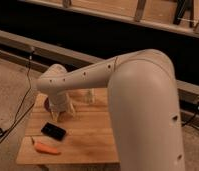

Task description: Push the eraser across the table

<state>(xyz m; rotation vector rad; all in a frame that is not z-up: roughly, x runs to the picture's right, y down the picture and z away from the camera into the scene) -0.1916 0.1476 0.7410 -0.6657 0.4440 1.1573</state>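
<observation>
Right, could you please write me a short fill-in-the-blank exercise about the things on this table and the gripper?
1. The eraser lies between the open gripper, which hangs over the table just beyond it, and the orange ___.
2. The eraser's colour is ___.
3. The table's top is made of light ___ planks.
Missing words: carrot; black; wooden.
</observation>
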